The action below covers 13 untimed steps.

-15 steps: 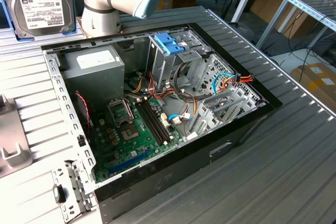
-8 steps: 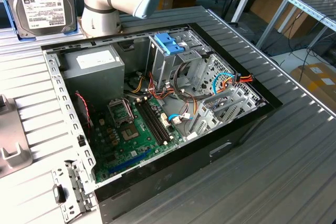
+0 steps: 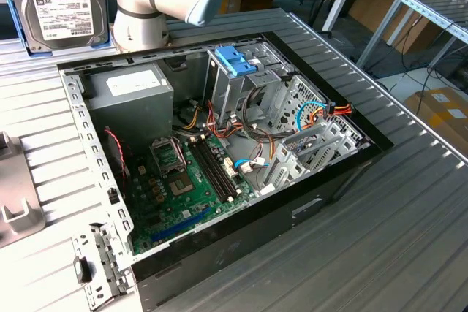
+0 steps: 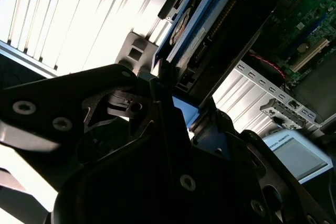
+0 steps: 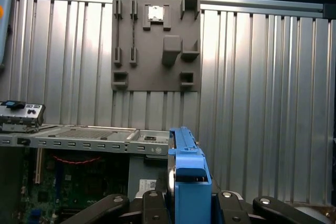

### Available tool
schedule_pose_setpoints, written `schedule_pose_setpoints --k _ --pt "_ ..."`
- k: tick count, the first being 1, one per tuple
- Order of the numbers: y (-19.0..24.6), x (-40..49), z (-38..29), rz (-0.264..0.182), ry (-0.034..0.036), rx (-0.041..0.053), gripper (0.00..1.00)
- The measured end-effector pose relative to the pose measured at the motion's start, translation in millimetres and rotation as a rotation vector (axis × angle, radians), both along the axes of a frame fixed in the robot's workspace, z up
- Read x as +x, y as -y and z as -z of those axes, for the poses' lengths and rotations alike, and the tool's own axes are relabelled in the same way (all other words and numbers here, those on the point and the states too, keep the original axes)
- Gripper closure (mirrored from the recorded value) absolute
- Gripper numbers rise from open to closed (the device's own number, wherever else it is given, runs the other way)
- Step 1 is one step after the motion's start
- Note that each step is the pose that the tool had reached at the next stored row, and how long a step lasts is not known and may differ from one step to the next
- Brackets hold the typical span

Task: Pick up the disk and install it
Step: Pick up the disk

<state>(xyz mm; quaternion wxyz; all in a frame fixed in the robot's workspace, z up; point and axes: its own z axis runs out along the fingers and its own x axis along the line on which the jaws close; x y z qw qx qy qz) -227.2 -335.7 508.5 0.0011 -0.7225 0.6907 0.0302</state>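
Up beside the case (image 3: 241, 233), I see the end effector (image 5: 188, 208) pinching the disk (image 3: 62, 5) upright; I reckon it could twist in that hold and snag the cables (image 3: 219, 116).

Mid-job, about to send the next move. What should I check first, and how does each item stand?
1. Disk in claw: ok, gripped in both wrist views.
2. Disk lifted: ok, held high at the exterior view's left.
3. Case open: ok.
4. Disk in cage: not ok, not yet installed.
5. Cables clear of cage: cannot tell.
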Motion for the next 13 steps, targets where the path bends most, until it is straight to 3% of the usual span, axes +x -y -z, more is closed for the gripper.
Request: schedule_pose_setpoints --k 13 --pt "0.2 5.2 0.0 0.0 0.0 0.0 0.63"
